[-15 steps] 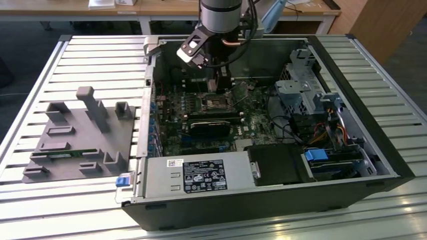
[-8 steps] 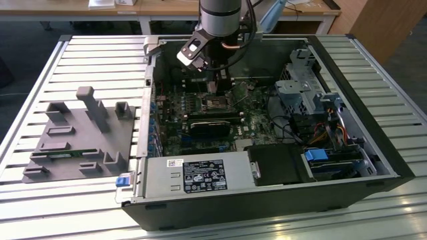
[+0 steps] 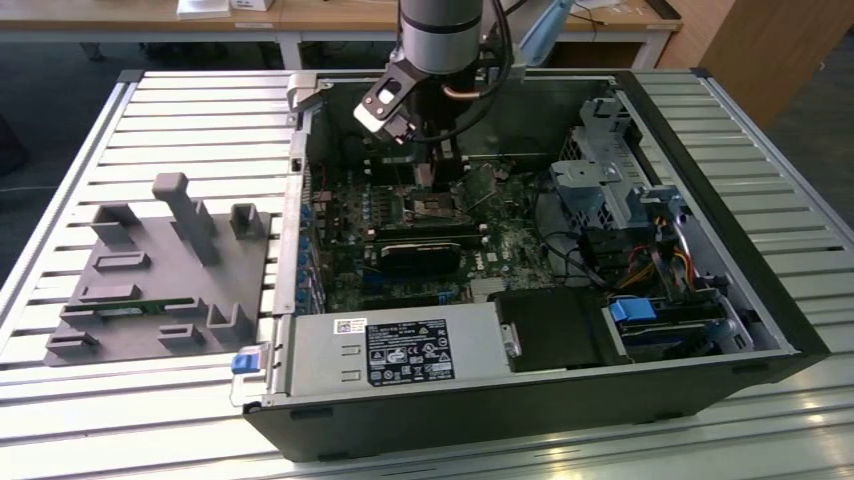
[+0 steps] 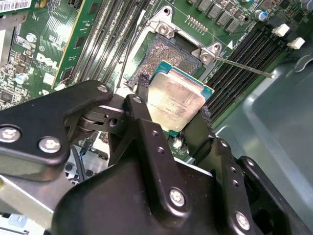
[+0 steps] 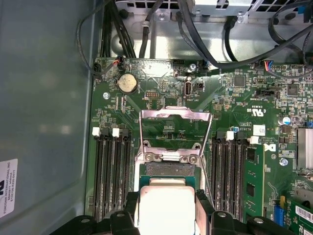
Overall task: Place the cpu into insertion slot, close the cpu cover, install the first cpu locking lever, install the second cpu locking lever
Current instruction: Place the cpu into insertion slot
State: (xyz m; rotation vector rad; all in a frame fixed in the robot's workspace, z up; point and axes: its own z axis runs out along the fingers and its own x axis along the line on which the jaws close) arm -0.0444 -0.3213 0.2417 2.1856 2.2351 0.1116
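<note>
Gripper [image 4: 173, 98] pinching cpu [image 5: 166, 208] by opposite edges over insertion slot [image 4: 168, 54], apparently unseated. cpu cover [image 5: 176, 114] stands open, giving access.

In the first wrist view the tool [image 5: 167, 198] grips the cpu [image 5: 166, 214], with a black finger [image 5: 132, 208] pressed against each of two opposite edges and the chip's silvery top facing the camera. The chip overlaps part of the insertion slot [image 5: 166, 170]; whether the two touch cannot be told. The cpu cover [image 5: 176, 114] is swung open past the slot, and green motherboard [image 5: 161, 93] shows through its cut-out. Black memory slots [image 5: 112, 171] flank the socket on both sides. A coin battery [image 5: 127, 83] lies beyond the cover, and black cables [image 5: 146, 29] run past the board's edge beside the grey case wall [image 5: 44, 98].
</note>
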